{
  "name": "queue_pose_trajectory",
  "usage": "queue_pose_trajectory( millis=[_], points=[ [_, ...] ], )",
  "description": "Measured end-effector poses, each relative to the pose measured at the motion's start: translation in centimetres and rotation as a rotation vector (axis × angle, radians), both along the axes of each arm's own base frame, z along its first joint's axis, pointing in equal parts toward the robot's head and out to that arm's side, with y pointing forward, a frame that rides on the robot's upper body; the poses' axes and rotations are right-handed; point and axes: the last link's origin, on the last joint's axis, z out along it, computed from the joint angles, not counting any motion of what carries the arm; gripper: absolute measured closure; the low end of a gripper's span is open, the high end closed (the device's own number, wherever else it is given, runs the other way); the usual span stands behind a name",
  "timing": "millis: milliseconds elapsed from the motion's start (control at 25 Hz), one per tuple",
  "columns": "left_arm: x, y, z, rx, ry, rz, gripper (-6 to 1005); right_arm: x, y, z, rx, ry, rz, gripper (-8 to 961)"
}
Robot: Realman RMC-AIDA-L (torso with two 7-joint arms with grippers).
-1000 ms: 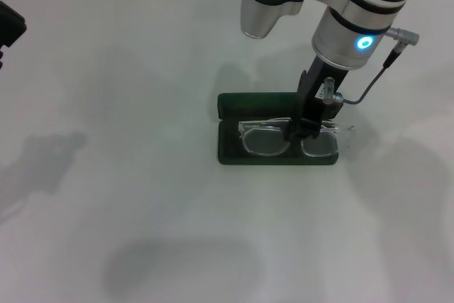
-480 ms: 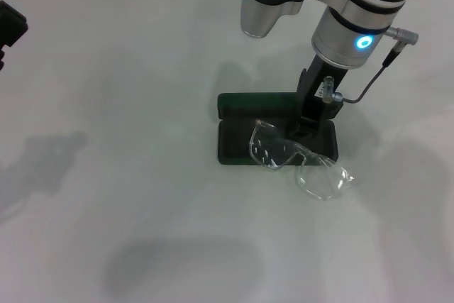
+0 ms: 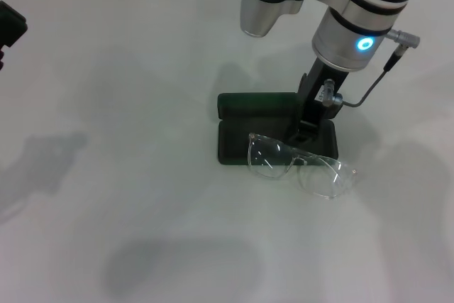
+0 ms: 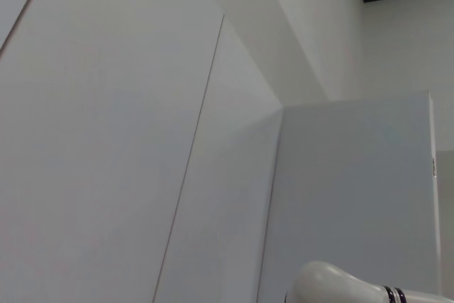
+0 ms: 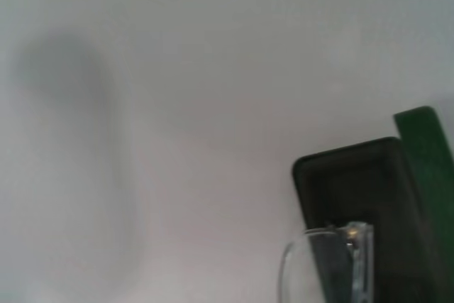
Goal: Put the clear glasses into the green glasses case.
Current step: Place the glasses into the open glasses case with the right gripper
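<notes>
The green glasses case point(image 3: 234, 143) lies open in the middle of the table, its lid point(image 3: 255, 103) standing up at the back. The clear glasses point(image 3: 301, 164) rest slanted across the case's front right edge, one lens over the tray and the other on the table. My right gripper point(image 3: 303, 130) hangs nearly closed just above the right half of the tray, behind the glasses and not holding them. The right wrist view shows a corner of the case point(image 5: 347, 182) and one clear lens point(image 5: 319, 274). My left gripper point(image 3: 8, 28) is parked at the far left edge.
The white table point(image 3: 142, 196) stretches wide to the left of the case and in front of it. A cable point(image 3: 369, 86) loops off the right wrist. The left wrist view shows pale wall panels and part of a white robot arm.
One second ago my right gripper held the glasses flat in the case. They have since come free and slid forward and right, now lying half out over the front edge.
</notes>
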Motion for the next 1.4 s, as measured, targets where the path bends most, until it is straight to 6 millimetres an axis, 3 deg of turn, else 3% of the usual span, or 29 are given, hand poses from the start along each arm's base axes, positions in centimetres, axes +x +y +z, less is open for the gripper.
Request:
queue_pose_trajectory(
  millis=[200,400,840,1400],
  points=[
    [-0.1,-0.1,0.0,0.000,0.000,0.005,950,-0.3,-0.6,0.4,0.010,-0.001,-0.033,884],
    [-0.1,-0.2,0.0,0.000,0.000,0.005,950,0.1,-0.8,0.7,0.043,-0.014,-0.025,717],
    [0.0,-0.1,-0.1,-0.003,-0.002,-0.001,951,1.1,-0.9,0.4,0.050,-0.006,-0.045,553],
    [0.0,-0.1,-0.3,-0.014,-0.002,0.002,951,1.9,-1.3,-0.9,0.048,-0.012,-0.012,535]
  ],
)
